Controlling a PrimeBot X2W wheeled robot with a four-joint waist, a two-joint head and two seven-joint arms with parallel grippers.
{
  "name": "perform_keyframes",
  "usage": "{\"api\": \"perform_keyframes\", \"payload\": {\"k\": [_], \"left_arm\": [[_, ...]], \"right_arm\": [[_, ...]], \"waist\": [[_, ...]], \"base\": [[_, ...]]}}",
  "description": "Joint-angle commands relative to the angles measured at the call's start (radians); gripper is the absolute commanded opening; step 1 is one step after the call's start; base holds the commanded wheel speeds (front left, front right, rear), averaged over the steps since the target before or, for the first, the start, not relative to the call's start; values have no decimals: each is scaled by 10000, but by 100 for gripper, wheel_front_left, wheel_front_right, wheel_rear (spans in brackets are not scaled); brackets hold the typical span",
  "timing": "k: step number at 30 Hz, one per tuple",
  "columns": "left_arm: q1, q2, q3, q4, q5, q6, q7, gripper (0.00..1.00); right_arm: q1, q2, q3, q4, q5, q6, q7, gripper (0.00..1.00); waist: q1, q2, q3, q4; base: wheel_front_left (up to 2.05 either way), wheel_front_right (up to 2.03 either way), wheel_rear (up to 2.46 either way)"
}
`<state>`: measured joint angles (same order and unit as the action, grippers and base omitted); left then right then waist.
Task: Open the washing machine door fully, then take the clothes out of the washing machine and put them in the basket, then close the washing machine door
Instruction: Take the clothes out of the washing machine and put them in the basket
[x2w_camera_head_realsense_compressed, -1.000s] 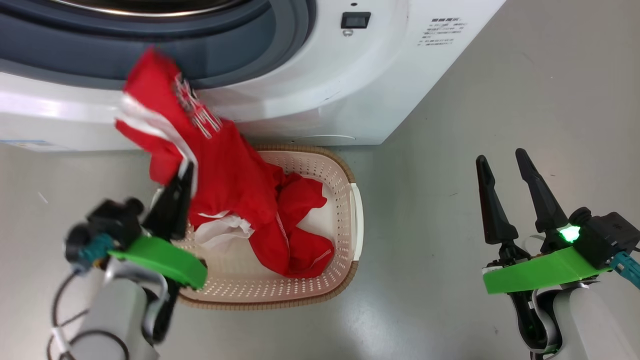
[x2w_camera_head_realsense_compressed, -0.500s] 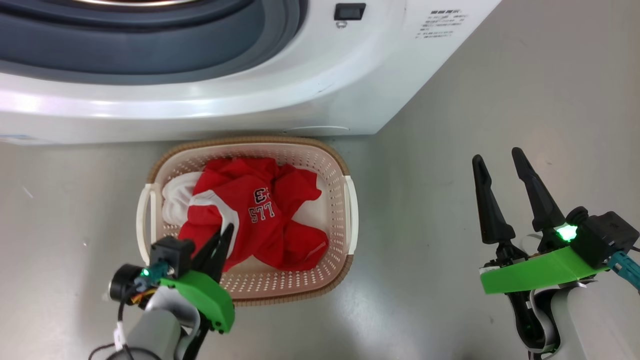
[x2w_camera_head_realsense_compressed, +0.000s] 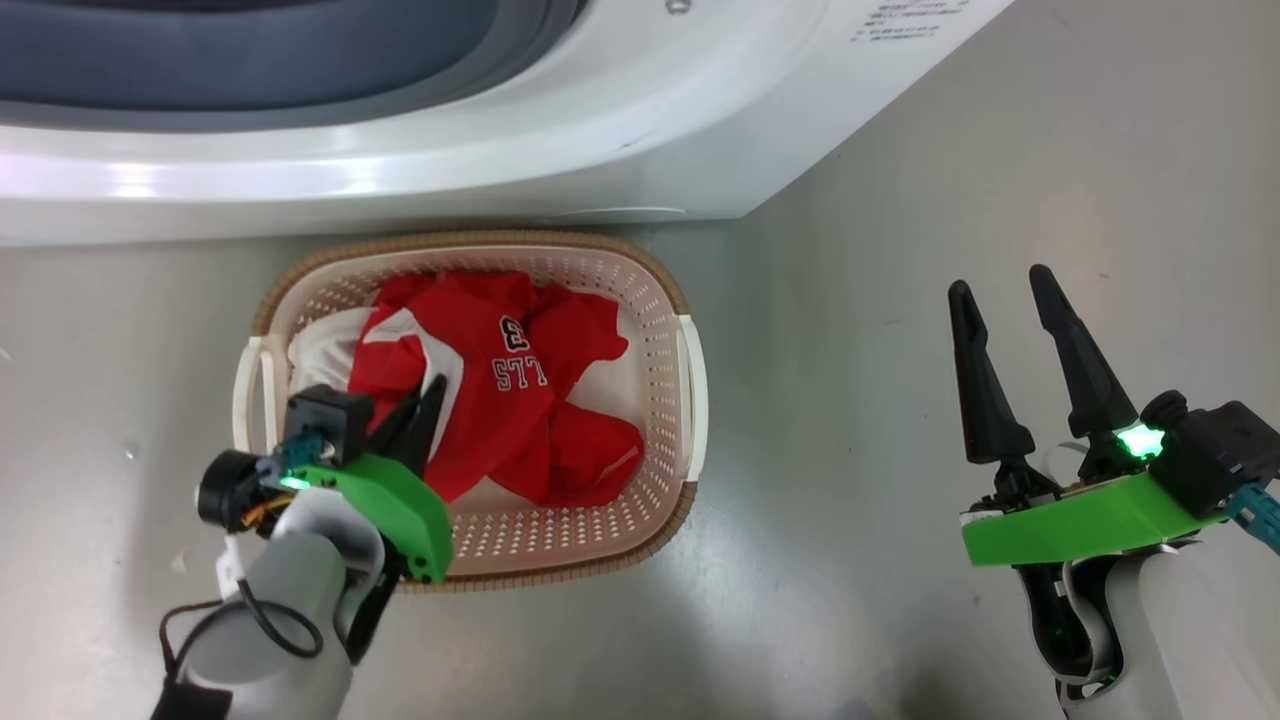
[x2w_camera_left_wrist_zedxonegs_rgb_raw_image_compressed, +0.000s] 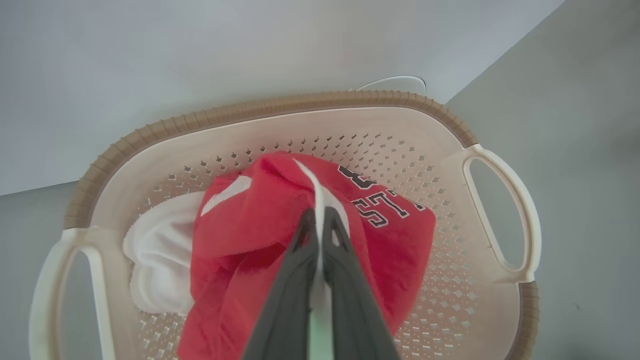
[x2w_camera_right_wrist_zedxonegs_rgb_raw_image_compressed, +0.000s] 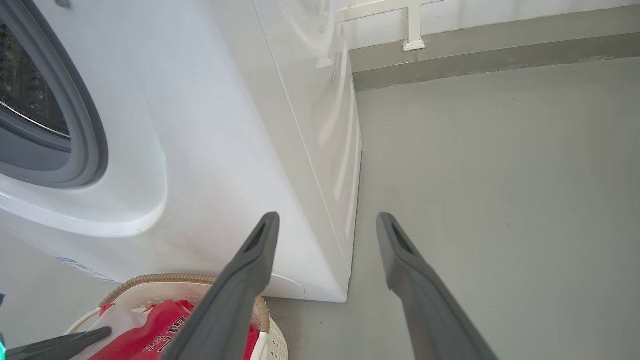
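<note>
Red cloth with white panels and a printed number, the clothes (x2w_camera_head_realsense_compressed: 500, 390) lie heaped in the basket (x2w_camera_head_realsense_compressed: 690, 370), filling its middle and left end, the white part bunched against the left handle and the right end showing bare perforated bottom. That basket stands on the floor (x2w_camera_head_realsense_compressed: 850, 480), its far rim just beside the foot of the washing machine (x2w_camera_head_realsense_compressed: 600, 150). Reaching in over the near left corner of the basket, the left gripper (x2w_camera_head_realsense_compressed: 425, 405) has its fingers pressed together on a fold of the clothes; the left wrist view shows a white stripe nipped between the two dark fingertips (x2w_camera_left_wrist_zedxonegs_rgb_raw_image_compressed: 310, 225), so the garment is not yet let go. Off to the side, the right gripper (x2w_camera_head_realsense_compressed: 1000, 282) hangs over bare floor well apart from the basket, its jaws spread wide with nothing between them. This fabric looks light, limp and easily snagged: it should drape and trail from whatever point is pinched, so a raised ridge or thick seam gives a surer hold than a flat layer, and a loose sleeve could catch on the rim. Letting go probably needs the jaws parted fully and drawn straight up, or the cloth may cling and lift with them. Whether more lies in the drum (x2w_camera_right_wrist_zedxonegs_rgb_raw_image_compressed: 30, 100) cannot be told from the sliver seen.
</note>
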<state>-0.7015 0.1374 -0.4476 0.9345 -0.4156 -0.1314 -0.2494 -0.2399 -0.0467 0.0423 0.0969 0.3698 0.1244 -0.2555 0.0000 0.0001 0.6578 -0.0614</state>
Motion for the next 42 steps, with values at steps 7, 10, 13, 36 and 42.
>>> {"api": "perform_keyframes", "payload": {"k": [7, 10, 13, 36, 42], "left_arm": [[-335, 358, 229, 265, -364, 8, -124, 100], [-322, 363, 281, 236, -428, 8, -124, 100], [-247, 363, 349, 123, -470, 8, -124, 100], [1871, 360, 2589, -2473, 512, 8, -124, 100], [2604, 291, 3173, -3319, 862, 8, -124, 100]], "right_arm": [[-71, -35, 195, -226, 72, 63, -63, 100], [-81, -35, 160, -189, 49, 63, -63, 100], [-66, -35, 130, -146, 27, 63, -63, 100], [888, -35, 16, 327, -102, 63, -63, 100], [1281, -35, -4, 413, -149, 63, -63, 100]], "waist": [[0, -1, 155, -5], [0, -1, 84, 41], [0, -1, -59, 92], [0, -1, -2703, 258], [0, -1, -3415, 234]], "base": [[0, 0, 0], [0, 0, 0], [0, 0, 0], [0, 0, 0], [0, 0, 0]]}}
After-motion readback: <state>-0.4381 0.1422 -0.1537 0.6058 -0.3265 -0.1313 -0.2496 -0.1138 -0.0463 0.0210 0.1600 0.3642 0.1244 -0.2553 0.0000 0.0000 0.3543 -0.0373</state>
